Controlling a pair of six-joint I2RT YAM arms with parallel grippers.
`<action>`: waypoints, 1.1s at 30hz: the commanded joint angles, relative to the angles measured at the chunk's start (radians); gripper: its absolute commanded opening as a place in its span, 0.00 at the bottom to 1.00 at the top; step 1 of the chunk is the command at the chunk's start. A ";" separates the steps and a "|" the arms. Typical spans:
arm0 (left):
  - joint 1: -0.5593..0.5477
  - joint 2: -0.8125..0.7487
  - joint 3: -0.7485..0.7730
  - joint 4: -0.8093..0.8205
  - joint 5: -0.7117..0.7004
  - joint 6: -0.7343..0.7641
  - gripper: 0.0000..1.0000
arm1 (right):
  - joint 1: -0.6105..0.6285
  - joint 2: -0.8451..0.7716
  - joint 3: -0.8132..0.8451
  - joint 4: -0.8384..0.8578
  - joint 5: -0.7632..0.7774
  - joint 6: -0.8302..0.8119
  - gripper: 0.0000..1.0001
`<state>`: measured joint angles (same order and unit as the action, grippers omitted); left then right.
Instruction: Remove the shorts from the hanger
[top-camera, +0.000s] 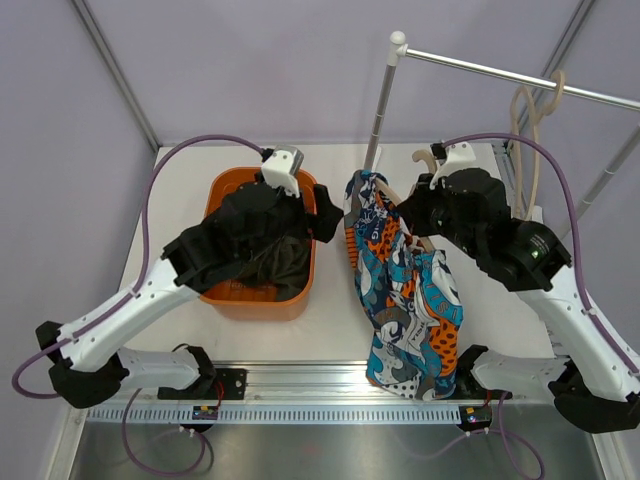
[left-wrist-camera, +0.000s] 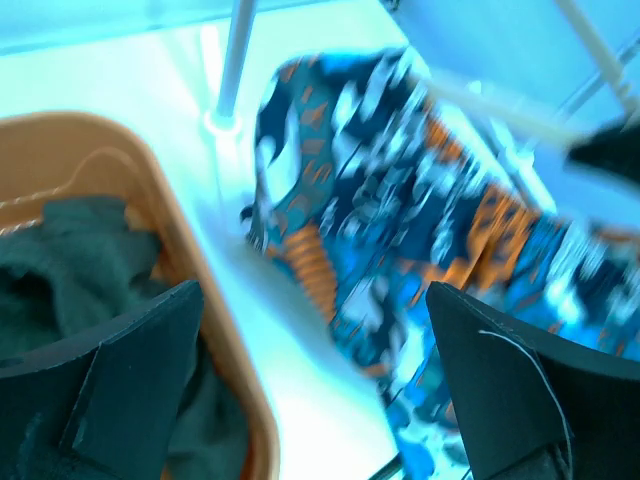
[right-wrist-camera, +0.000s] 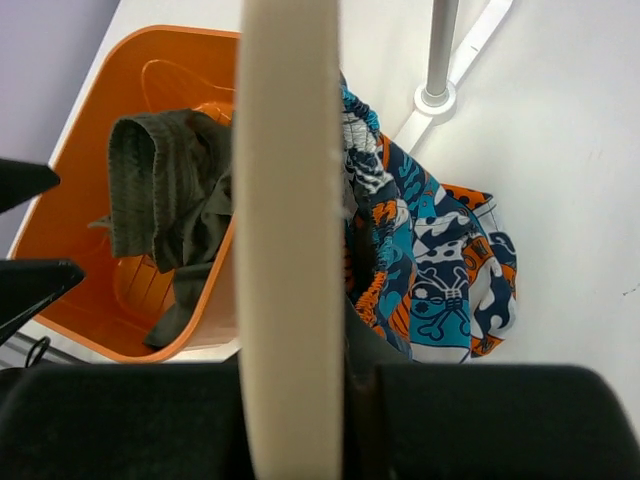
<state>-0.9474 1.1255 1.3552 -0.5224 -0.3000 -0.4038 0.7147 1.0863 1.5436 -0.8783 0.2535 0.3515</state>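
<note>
my right hand (top-camera: 410, 216) is clamped shut on the cream hanger (right-wrist-camera: 290, 200), which it holds up over the white table (top-camera: 330, 325), just right of the orange bin (top-camera: 222, 190). from my right wrist the hanger's bar runs straight up the middle of the view, and my dark fingers close round it at the bottom.

the printed shorts (top-camera: 412, 305), all blue, orange, white and black, hang off that hanger. they fall in a long bunch between the bin and my right arm. the waistband is gathered up against the bar, and the fabric sits just beside the bin's right wall. i cannot tell whether the lower end rests on the table.

my left hand (left-wrist-camera: 312, 300) is spread wide and holds nothing. it hovers above the bin's right rim, with one finger (left-wrist-camera: 130, 380) over the bin and the other over the printed cloth. that view is blurred.

the dark olive shorts (right-wrist-camera: 165, 190) lie crumpled inside the bin, off any hanger.

behind all this stands the clothes rack, with its metal rail (top-camera: 500, 72) overhead. its upright pole (top-camera: 380, 110) comes down to the table near the top of the printed shorts.
</note>
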 joint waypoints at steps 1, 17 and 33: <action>-0.021 0.085 0.149 0.094 -0.080 -0.050 0.99 | 0.043 -0.006 0.019 0.022 0.115 0.029 0.00; -0.088 0.391 0.351 0.101 -0.148 -0.104 0.99 | 0.103 0.027 0.095 0.002 0.171 0.038 0.00; -0.091 0.468 0.354 0.131 -0.162 -0.145 0.96 | 0.104 0.020 0.102 -0.005 0.174 0.038 0.00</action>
<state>-1.0351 1.5822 1.6676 -0.4614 -0.4309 -0.5186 0.8051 1.1172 1.6009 -0.9192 0.4080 0.3744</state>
